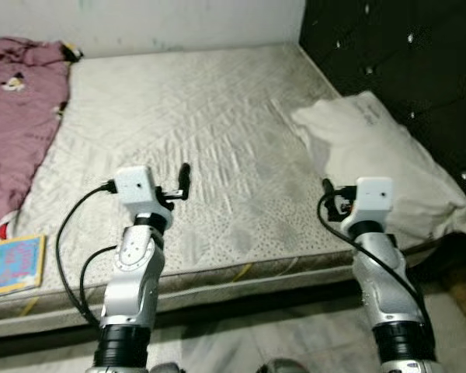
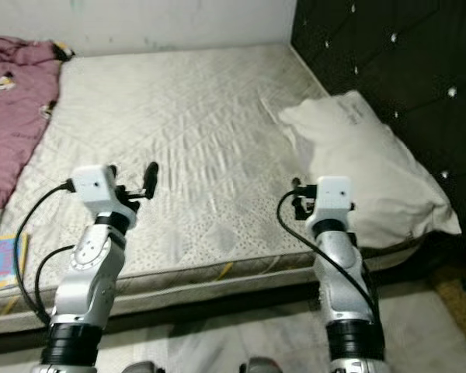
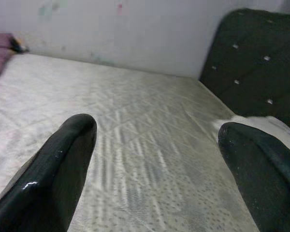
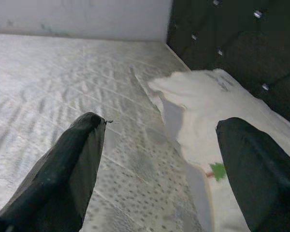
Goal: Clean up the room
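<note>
A bare quilted mattress [image 1: 217,132] lies before me. A white pillow [image 1: 380,155] rests at its right side against the dark headboard, and a crumpled pink blanket [image 1: 15,116] lies along its left side. A colourful book [image 1: 12,264] sits on the near left corner. My left gripper [image 1: 183,182] hovers over the near middle of the mattress, open and holding nothing [image 3: 157,159]. My right gripper [image 1: 328,190] hangs open and holding nothing just left of the pillow's near end [image 4: 159,159], where a small green mark [image 4: 216,170] shows on the pillow.
A black tufted headboard [image 1: 404,47] runs along the right. A pale wall [image 1: 179,23] stands behind the bed. The mattress's near edge [image 1: 241,272] is just in front of my arms, with grey floor [image 1: 279,334] below.
</note>
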Motion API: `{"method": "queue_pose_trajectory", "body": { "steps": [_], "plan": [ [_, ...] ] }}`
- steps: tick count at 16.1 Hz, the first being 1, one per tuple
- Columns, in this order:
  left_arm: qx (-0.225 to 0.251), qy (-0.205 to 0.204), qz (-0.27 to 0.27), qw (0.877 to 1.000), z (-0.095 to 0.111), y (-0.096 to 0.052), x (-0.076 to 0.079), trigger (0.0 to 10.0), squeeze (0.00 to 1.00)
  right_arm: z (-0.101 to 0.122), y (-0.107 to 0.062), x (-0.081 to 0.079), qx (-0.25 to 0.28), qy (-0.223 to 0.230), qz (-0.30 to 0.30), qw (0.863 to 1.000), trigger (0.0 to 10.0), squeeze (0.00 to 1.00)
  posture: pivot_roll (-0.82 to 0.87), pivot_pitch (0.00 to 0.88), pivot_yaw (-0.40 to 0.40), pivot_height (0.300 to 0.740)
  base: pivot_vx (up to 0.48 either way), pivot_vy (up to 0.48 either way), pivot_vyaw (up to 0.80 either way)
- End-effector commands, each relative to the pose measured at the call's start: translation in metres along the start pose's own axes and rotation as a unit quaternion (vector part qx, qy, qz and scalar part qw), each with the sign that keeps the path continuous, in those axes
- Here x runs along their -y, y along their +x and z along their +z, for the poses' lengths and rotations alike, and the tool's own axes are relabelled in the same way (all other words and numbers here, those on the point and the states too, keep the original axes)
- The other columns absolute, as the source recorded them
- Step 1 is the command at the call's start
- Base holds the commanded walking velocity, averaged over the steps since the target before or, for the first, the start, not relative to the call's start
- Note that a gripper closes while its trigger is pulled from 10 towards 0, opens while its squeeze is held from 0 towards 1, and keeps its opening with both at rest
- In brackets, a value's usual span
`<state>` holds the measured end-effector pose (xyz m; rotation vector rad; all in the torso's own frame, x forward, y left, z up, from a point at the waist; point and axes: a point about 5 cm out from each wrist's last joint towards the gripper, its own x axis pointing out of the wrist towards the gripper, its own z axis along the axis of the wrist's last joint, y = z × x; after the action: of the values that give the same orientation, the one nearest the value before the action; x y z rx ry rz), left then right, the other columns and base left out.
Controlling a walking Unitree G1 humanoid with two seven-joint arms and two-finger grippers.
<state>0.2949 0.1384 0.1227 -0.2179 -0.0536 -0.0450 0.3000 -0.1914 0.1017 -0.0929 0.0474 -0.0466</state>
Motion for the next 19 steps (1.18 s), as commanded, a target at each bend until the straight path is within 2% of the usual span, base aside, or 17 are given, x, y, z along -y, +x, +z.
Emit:
{"method": "queue_pose_trajectory", "body": {
  "steps": [1,7,15,19],
  "plan": [
    [-0.001,0.009,0.006,1.000,0.0006,-0.0001,-0.0041,10.0,0.00,0.0025,0.0013,-0.0042,0.006,-0.001,0.008,1.000,10.0,0.00,-0.04,0.031,0.020,0.740,0.000,0.000,0.00],
    [0.007,0.007,-0.011,1.000,0.0028,-0.0012,-0.0012,10.0,0.00,0.0014,0.0015,-0.0058,0.008,-0.008,0.013,1.000,10.0,0.00,-0.04,0.024,0.021,0.740,0.300,0.000,0.00],
    [-0.001,0.009,-0.007,1.000,0.0000,-0.0009,-0.0011,10.0,0.00,0.0008,0.0032,-0.0047,0.007,-0.010,0.007,1.000,10.0,0.00,-0.04,0.038,0.030,0.740,0.336,0.000,0.00],
    [-0.005,0.003,0.006,1.000,-0.0007,0.0045,0.0008,10.0,0.00,0.0040,0.0056,-0.0081,0.018,-0.022,0.017,0.999,10.0,0.00,-0.05,0.044,0.035,0.740,0.000,0.000,0.00]
  ]
}}
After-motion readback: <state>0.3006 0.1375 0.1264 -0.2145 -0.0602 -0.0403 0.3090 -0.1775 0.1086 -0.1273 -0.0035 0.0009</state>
